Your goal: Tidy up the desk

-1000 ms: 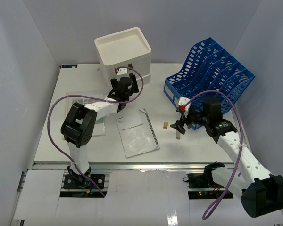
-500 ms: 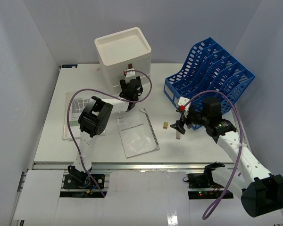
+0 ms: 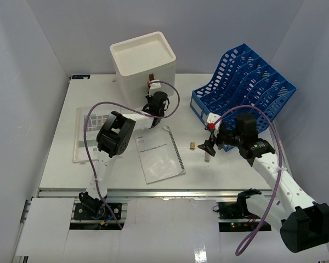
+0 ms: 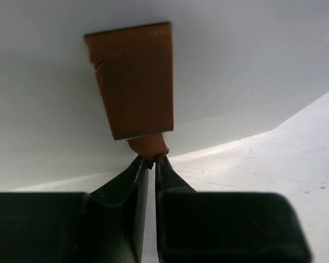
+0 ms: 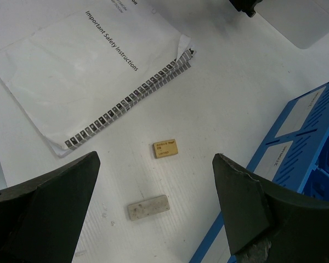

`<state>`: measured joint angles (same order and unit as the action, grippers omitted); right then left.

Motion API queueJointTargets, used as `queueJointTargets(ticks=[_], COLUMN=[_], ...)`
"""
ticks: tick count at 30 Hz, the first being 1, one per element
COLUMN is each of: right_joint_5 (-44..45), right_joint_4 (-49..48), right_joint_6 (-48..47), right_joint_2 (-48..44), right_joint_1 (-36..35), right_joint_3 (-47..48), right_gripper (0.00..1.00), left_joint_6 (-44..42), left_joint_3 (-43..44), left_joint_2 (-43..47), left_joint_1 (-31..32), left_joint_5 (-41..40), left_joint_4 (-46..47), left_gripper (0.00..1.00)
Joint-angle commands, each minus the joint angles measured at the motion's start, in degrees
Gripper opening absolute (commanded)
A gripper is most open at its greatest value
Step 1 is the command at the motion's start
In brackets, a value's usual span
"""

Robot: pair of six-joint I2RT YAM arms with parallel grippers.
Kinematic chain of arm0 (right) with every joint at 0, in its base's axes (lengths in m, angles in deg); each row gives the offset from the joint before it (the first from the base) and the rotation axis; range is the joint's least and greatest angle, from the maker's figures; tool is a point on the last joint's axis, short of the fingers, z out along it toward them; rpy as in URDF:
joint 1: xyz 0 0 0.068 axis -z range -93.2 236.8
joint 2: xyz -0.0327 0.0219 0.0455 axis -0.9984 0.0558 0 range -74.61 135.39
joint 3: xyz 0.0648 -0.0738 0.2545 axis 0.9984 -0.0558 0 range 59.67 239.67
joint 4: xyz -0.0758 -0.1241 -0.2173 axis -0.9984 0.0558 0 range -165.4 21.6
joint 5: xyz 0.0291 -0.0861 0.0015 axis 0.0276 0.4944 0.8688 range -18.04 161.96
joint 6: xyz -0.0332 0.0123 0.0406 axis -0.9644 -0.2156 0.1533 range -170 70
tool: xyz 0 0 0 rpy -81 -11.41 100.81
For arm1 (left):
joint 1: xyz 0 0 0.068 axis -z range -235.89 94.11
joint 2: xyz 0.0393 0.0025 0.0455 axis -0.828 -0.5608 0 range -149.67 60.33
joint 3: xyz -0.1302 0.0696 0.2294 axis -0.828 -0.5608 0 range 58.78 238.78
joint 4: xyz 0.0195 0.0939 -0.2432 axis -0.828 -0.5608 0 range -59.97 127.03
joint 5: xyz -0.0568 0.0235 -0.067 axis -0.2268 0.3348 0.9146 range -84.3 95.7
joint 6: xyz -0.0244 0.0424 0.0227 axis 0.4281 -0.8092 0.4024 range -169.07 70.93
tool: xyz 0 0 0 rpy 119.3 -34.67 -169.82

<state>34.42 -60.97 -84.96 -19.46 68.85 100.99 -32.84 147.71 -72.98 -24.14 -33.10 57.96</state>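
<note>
Pale walls enclose the wide white desk (image 3: 225, 175), which spans the booth beneath both arms. Near its far edge the left gripper (image 4: 151, 160) is clenched on the tip of a brown leather-like tab (image 4: 132, 87) on a white plastic box (image 3: 142, 57). The right gripper (image 5: 154, 170) hangs spread wide above a small tan block (image 5: 165, 148) and a grey-white bar (image 5: 148, 207).

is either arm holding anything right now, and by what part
The left gripper has its jaws shut on the very end of the brown tab that hangs on the white box. The right gripper is open and holds nothing.
</note>
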Motion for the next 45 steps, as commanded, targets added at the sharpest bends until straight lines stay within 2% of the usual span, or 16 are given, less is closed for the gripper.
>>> queueJointTargets(ticks=[1, 6, 17, 27, 30, 32, 33, 37, 41, 45], right_joint_5=[-0.99, -0.43, 0.26, 0.37, 0.27, 0.96, 1.51, 7.94, 22.59, 29.73], right_joint_4=[-0.90, -0.88, -1.23, 1.24, 3.99, 6.56, 7.73, 13.68, 20.84, 21.14], right_joint_6=[-0.74, -0.81, -0.46, -1.66, -2.62, -3.35, -3.88, -3.96, 4.55, 11.27], right_joint_2=[0.23, 0.39, 0.21, 3.06, 5.79, 8.24, 9.16, 15.69, 25.87, 29.18], right_joint_1=[0.20, 0.22, 0.38, 0.46, 0.38, 0.38, 0.38, -0.15, -2.73, -6.23], right_joint_3=[-0.10, -0.17, -0.19, 0.32, 2.30, 4.18, 5.16, 10.36, 16.35, 15.66], right_gripper=[0.90, 0.90, 0.90, 0.90, 0.90, 0.90, 0.90, 0.90, 0.90, 0.91], left_joint_6=[-0.03, 1.42, 8.61, 16.79, 15.85, 14.04, 12.97, 5.40, -3.24, -8.55], left_joint_3=[-0.93, -5.89, -24.71, -31.96, -30.27, -28.85, -28.52, -29.42, -31.93, -35.65], left_joint_2=[3.49, 7.76, 22.48, 29.39, 30.42, 31.56, 32.36, 38.31, 45.49, 53.77], left_joint_1=[-0.99, -0.83, 3.71, 8.42, 8.42, 8.40, 8.30, 7.19, 6.49, 6.40], left_joint_5=[-0.79, 1.90, 8.64, 12.57, 13.18, 14.16, 15.36, 28.51, 42.05, 45.17], left_joint_4=[2.76, 3.28, 3.86, 0.29, -3.06, -5.19, -5.72, -6.87, -9.53, -14.93], left_gripper=[0.02, 0.00, 0.00, 0.00, 0.64, 0.93, 0.98, 0.98, 0.98, 0.98])
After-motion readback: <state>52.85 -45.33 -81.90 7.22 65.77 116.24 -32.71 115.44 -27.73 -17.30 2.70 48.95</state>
